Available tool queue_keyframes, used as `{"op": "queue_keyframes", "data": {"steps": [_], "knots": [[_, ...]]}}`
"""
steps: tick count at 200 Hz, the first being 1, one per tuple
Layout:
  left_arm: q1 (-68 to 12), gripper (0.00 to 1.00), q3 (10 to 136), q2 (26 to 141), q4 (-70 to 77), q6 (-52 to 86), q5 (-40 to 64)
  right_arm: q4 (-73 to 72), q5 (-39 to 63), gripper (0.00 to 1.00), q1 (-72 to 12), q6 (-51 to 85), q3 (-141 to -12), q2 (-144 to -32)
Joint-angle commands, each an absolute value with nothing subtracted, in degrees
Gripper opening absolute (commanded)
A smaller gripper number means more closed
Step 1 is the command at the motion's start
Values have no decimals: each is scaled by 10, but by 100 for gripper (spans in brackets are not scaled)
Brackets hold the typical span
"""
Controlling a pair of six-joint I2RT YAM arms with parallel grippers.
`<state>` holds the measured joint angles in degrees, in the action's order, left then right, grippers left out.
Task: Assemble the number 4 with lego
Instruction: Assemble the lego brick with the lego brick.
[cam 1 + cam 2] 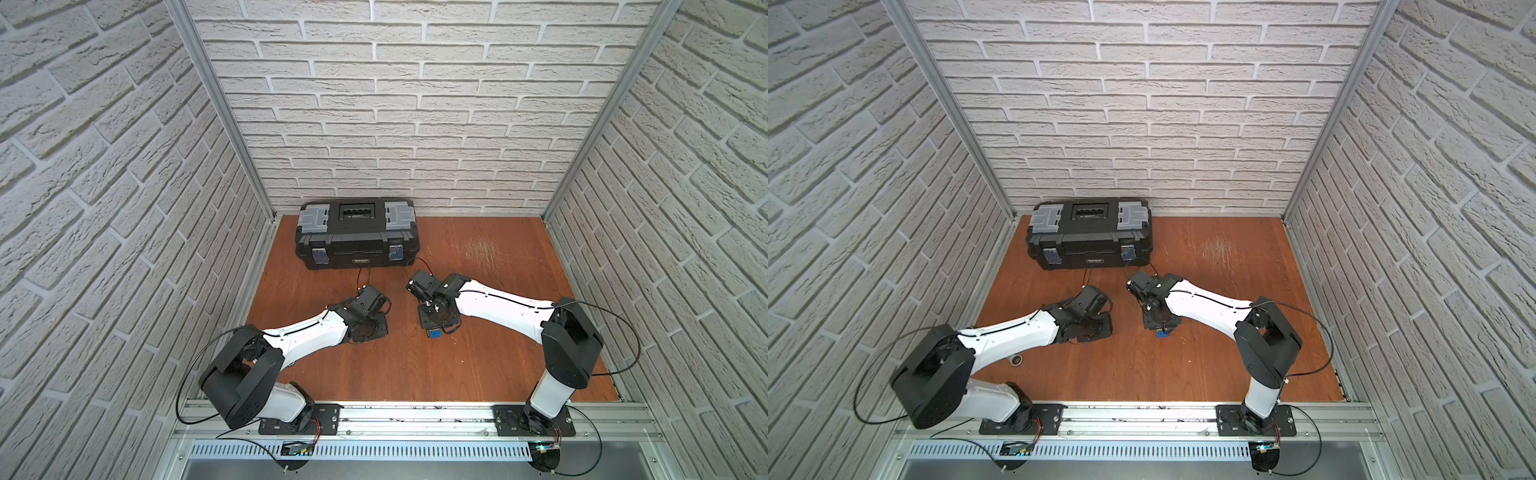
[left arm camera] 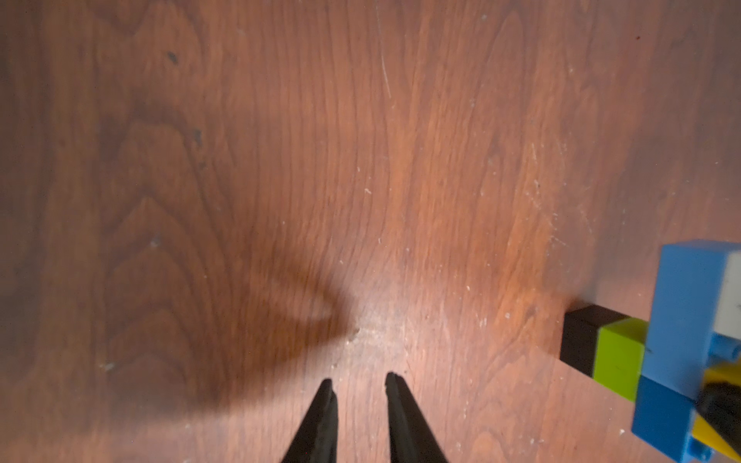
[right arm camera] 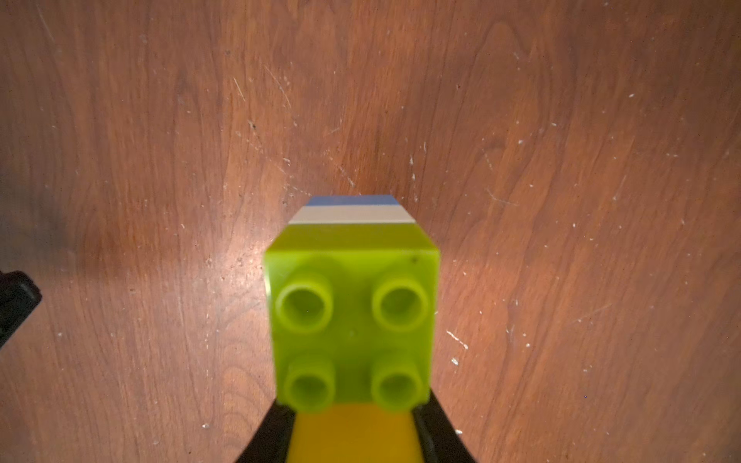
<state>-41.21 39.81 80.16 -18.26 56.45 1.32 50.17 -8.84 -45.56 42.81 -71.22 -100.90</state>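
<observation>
The number 4 (image 2: 681, 340) is up at mid-table (image 1: 478, 365), blue crossbar (image 2: 677, 304) joined and green-black stem (image 2: 601, 348) pointing toward the left gripper (image 2: 359, 379). The right gripper (image 3: 353, 429) is clamped tight on its yellow upright (image 3: 353, 441). Just to the left, that left gripper hangs over bare wood, jaws slightly parted, nothing between them. At the far edge, left of centre, stands the black toolbox (image 1: 356, 237), lid down.

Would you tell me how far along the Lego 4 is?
Looks assembled: the number 4 shows blue crossbar, green-black stem, green-white upright. The right hand grips its yellow upright; the left hand is open, empty. Probably left: releasing it.
</observation>
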Motion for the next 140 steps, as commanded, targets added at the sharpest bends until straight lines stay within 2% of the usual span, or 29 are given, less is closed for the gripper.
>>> {"op": "queue_keyframes", "data": {"steps": [1, 140], "knots": [[-409, 26, 393, 789, -191, 563, 6, 526, -51, 2, -458, 443, -615, -1117], [-396, 26, 395, 763, -215, 560, -2, 526, -55, 2, -453, 432, -607, -1158]]}}
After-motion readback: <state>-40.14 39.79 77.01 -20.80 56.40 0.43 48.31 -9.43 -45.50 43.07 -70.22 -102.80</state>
